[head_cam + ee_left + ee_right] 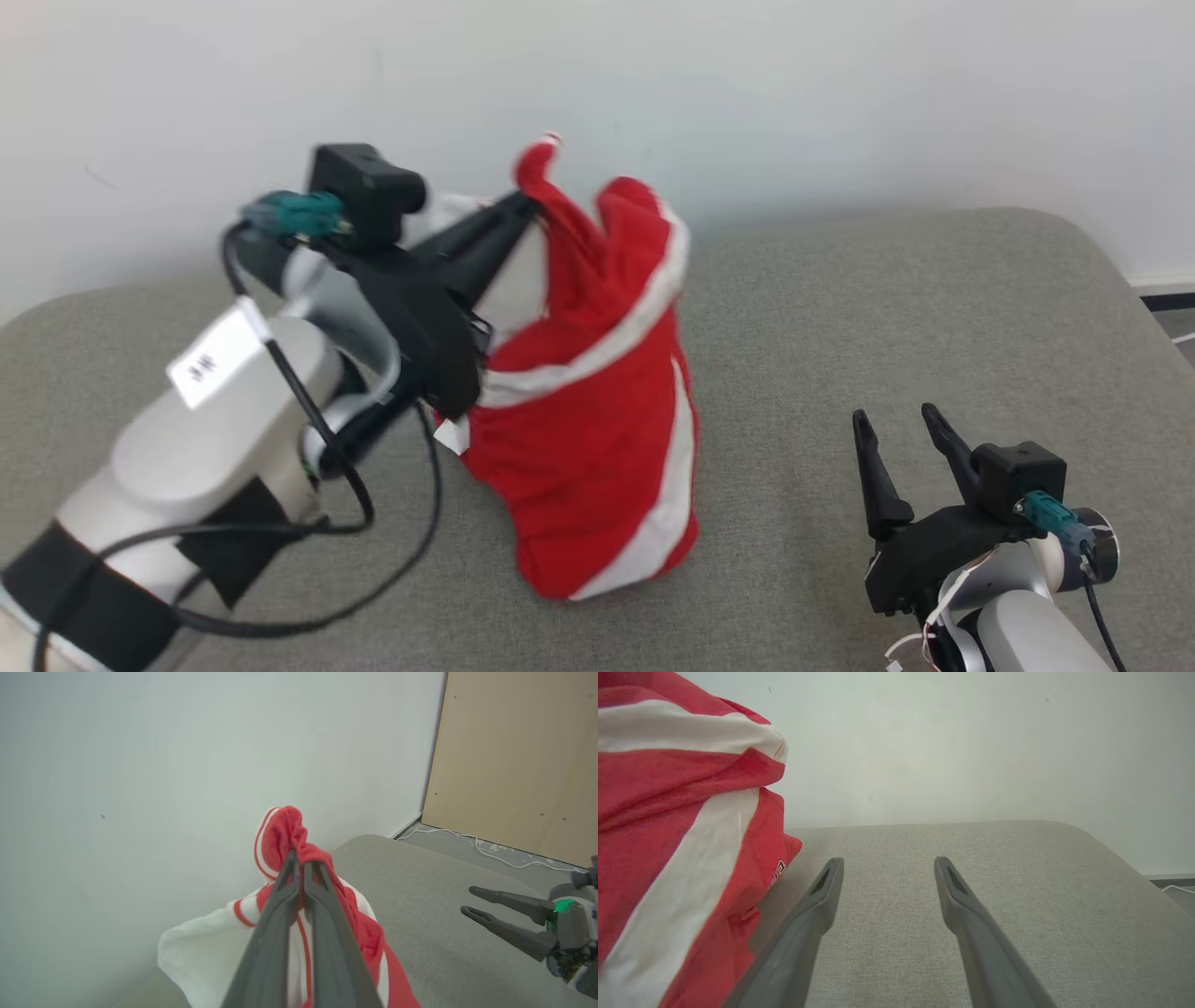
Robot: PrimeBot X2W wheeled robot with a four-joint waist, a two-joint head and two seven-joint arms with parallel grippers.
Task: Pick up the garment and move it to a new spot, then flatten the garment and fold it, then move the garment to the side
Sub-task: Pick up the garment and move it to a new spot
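Garment hoisted by one pinched edge, ready to move

My left gripper (525, 207) is clamped tight on the top of the garment (597, 439), so it hangs bunched at centre, its bottom apparently brushing the grey cushion (887, 299). My right gripper (898, 425) waits near-right, spread wide and empty.

Red white-striped garment (579, 439), grey cushion (840, 308)

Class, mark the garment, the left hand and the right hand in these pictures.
garment (579, 439), head view, red middle panel.
left hand (301, 858), left wrist view, between fingertips shut on garment.
right hand (889, 860), right wrist view, midway between open fingertips.
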